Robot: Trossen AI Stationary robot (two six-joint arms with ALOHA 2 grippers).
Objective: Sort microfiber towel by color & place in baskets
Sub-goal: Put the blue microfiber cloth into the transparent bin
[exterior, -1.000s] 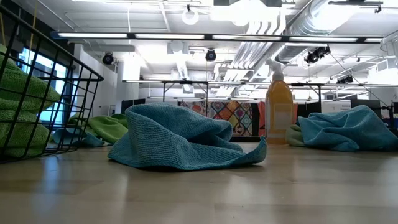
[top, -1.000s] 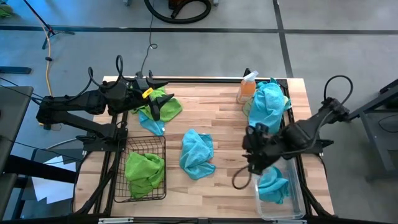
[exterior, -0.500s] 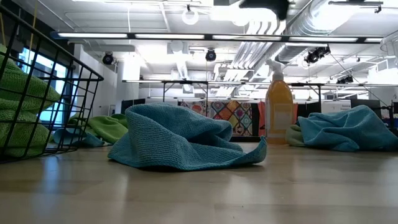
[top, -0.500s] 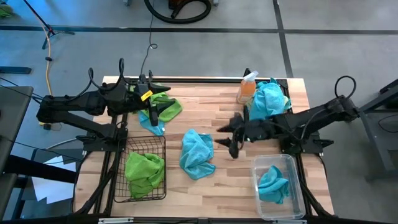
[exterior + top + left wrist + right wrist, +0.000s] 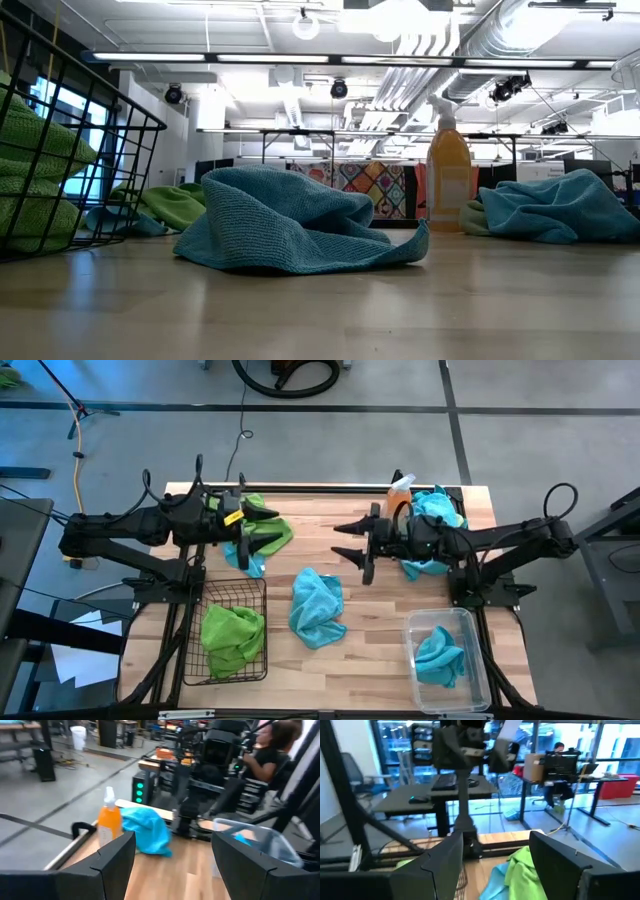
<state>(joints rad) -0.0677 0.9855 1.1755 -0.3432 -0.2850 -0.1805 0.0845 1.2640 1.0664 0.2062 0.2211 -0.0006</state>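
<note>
One turquoise towel (image 5: 317, 605) (image 5: 290, 230) lies crumpled in the middle of the table. A lime green towel (image 5: 265, 528) rests over a turquoise one (image 5: 246, 559) at the far left, under my open left gripper (image 5: 270, 528) (image 5: 172, 850). More turquoise towels (image 5: 430, 525) are heaped at the far right. The black wire basket (image 5: 262, 592) holds a green towel (image 5: 232, 637). The clear basket (image 5: 420, 630) holds a turquoise one (image 5: 440, 656). My right gripper (image 5: 338, 538) (image 5: 495, 855) hovers open and level over the table's far middle, pointing left, with nothing between its fingers.
An orange spray bottle (image 5: 398, 500) (image 5: 448, 180) stands at the far edge beside the right heap. Bare wood lies between the two baskets and along the near edge. A person (image 5: 270, 745) sits beyond the table in the left wrist view.
My right gripper has swung from above the clear basket at the near right toward the far edge and the table's middle. It has tipped up from pointing down to level, facing left. My left gripper has turned a little in place. The towels have not moved.
</note>
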